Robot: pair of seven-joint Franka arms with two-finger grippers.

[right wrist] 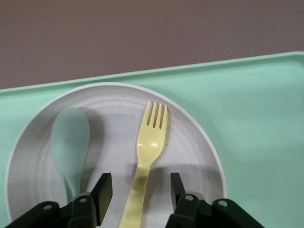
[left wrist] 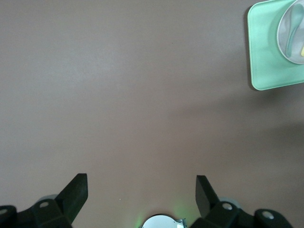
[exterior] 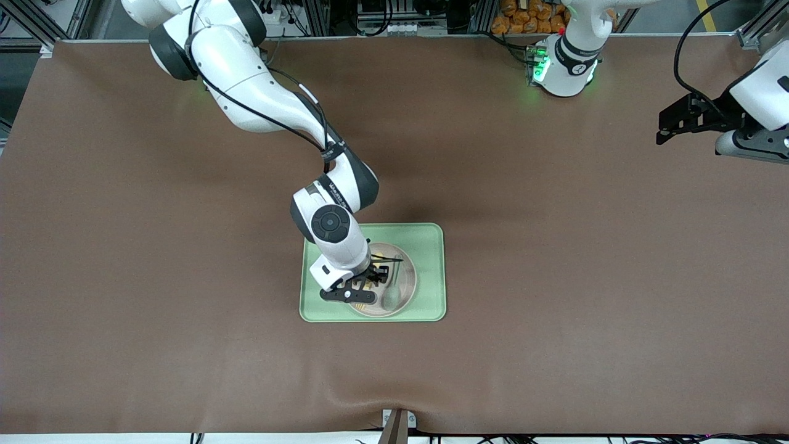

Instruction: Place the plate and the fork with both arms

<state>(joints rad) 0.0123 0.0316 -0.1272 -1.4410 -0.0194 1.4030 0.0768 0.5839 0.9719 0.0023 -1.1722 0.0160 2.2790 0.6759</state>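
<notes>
The pale plate (exterior: pixel 407 290) lies on the light-green tray (exterior: pixel 431 246) in the middle of the table. In the right wrist view the plate (right wrist: pixel 190 142) holds the pale-yellow fork (right wrist: pixel 149 142) and a grey-green spoon (right wrist: pixel 70 140) side by side. My right gripper (exterior: pixel 370 280) is low over the plate; its fingers (right wrist: pixel 105 190) stand open on either side of the fork's handle, not touching it. The fork is mostly hidden under the gripper in the front view. My left gripper (exterior: pixel 678 126) waits open and empty above the table's left-arm end; the left wrist view shows its fingers (left wrist: pixel 76 192) wide apart.
The tray (left wrist: pixel 266 71) with plate and spoon shows at the corner of the left wrist view. The brown table cover (exterior: pixel 555 277) surrounds the tray. The left arm's base (exterior: pixel 564 65) with a green light stands at the table's edge farthest from the camera.
</notes>
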